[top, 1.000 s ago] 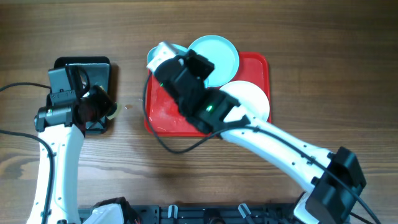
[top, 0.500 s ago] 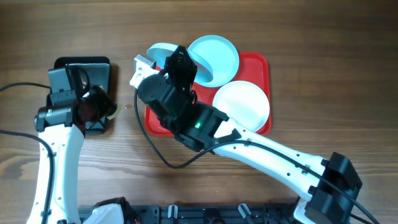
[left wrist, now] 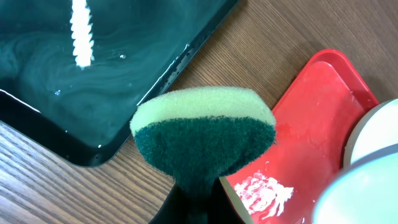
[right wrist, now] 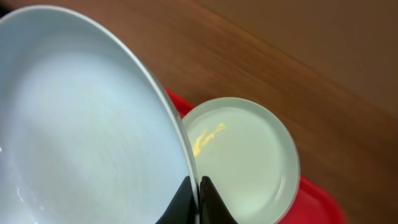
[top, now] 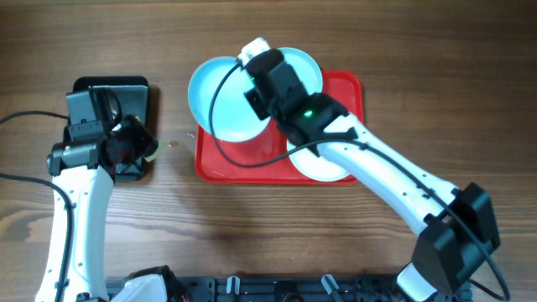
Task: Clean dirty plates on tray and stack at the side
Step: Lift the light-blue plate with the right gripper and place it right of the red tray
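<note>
My right gripper [top: 256,84] is shut on the rim of a pale aqua plate [top: 222,99] and holds it tilted above the back left corner of the red tray [top: 235,161]. The right wrist view shows the jaws [right wrist: 198,199] pinching that plate [right wrist: 81,124]. A second aqua plate [top: 309,71] lies at the tray's back; it shows a yellow smear in the right wrist view [right wrist: 242,155]. A nearly white plate [top: 319,168] lies at the tray's front right, partly under my arm. My left gripper [top: 138,147] is shut on a green and yellow sponge [left wrist: 205,130], left of the tray.
A glossy black tray [top: 138,88] holding water stands at the left, also in the left wrist view [left wrist: 93,62]. White foam smears lie on the red tray's near corner [left wrist: 264,190]. The right arm's cable loops over the tray's left part.
My right gripper has lowered the aqua plate and turned the plate's face upward. The left arm and sponge have not moved.
</note>
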`<state>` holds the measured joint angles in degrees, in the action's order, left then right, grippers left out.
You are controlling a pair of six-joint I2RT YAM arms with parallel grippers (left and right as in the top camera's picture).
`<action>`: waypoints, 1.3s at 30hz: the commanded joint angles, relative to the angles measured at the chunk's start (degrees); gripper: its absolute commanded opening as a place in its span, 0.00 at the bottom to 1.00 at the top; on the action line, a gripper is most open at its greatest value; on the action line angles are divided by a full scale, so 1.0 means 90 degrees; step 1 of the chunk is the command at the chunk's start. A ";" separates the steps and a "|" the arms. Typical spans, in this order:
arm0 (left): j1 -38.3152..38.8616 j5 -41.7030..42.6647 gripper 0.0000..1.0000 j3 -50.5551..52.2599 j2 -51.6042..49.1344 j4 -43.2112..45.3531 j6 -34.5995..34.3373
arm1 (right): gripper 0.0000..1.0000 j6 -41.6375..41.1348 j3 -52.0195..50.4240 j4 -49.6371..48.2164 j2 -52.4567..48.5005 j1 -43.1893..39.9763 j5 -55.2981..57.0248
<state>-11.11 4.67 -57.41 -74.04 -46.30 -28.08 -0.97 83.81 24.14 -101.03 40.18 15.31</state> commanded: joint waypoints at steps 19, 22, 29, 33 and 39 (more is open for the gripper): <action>-0.0041 0.0121 0.04 -0.0075 -0.0027 -0.0002 0.0121 | 0.04 -0.2110 0.0019 0.0843 -0.1003 -0.5994 -0.2766; -0.0041 0.0121 0.04 -0.0075 -0.0027 -0.0005 0.0121 | 0.04 -0.2239 0.0019 0.0738 -0.1447 -0.6071 -0.2317; -0.0041 0.0121 0.04 -0.0075 -0.0027 -0.0005 0.0121 | 0.04 -0.2582 0.0019 0.0840 -0.1787 -0.6283 -0.1717; -0.0041 0.0121 0.04 -0.0075 -0.0027 -0.0005 0.0124 | 0.04 -0.2458 0.0017 0.1076 -0.1787 -0.6710 -0.1953; -0.0041 0.0121 0.04 -0.0075 -0.0027 0.0017 0.0121 | 0.04 -0.1902 0.0015 0.1443 -0.1787 -0.7106 -0.2137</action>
<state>-11.11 4.89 -57.41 -74.04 -46.33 -28.08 -20.25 83.83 36.36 -117.01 -23.27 -2.74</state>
